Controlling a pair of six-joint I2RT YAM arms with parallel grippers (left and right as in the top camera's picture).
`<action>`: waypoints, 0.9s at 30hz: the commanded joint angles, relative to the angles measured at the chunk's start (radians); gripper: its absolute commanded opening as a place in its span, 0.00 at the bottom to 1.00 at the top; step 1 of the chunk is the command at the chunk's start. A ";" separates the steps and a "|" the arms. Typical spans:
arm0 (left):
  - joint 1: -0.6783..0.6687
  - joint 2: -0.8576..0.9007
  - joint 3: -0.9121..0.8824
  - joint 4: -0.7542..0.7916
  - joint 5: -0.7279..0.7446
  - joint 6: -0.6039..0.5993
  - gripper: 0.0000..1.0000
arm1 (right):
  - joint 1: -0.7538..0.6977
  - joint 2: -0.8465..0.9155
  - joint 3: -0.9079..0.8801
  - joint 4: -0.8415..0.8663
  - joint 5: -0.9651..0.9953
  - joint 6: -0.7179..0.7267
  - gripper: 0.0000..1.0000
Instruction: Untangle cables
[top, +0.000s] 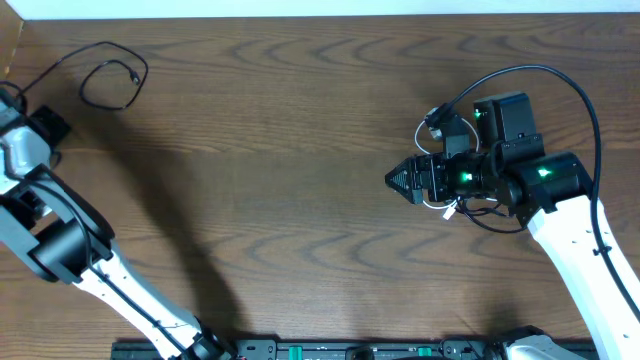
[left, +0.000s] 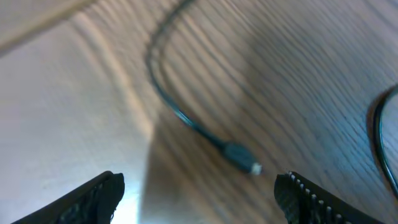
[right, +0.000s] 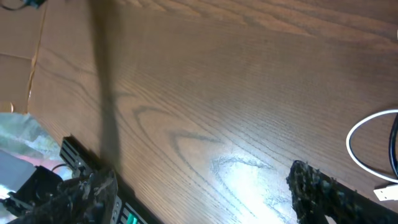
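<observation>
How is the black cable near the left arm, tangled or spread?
Spread: the black cable lies alone in one loose loop, unknotted.

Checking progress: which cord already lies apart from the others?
The black cord looped at the far left; the white one lies near the right arm.

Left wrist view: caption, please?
Open left tool hovers over a black cable whose plug lies free on the wooden table.

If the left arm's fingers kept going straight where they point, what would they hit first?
Probably the end plug of the black cable, lying on the table just ahead between the open left fingers. Depth is unclear, so they might touch the wood beside it first.
</observation>
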 joint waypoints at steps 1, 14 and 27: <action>-0.006 0.063 -0.003 0.041 0.088 -0.016 0.83 | 0.001 -0.005 0.008 -0.001 0.003 0.031 0.84; -0.016 0.148 -0.003 0.138 0.170 0.018 0.31 | 0.005 -0.005 0.008 0.000 0.003 0.039 0.85; -0.098 0.120 -0.002 0.196 0.330 0.154 0.29 | 0.005 -0.005 0.008 -0.002 0.003 0.046 0.85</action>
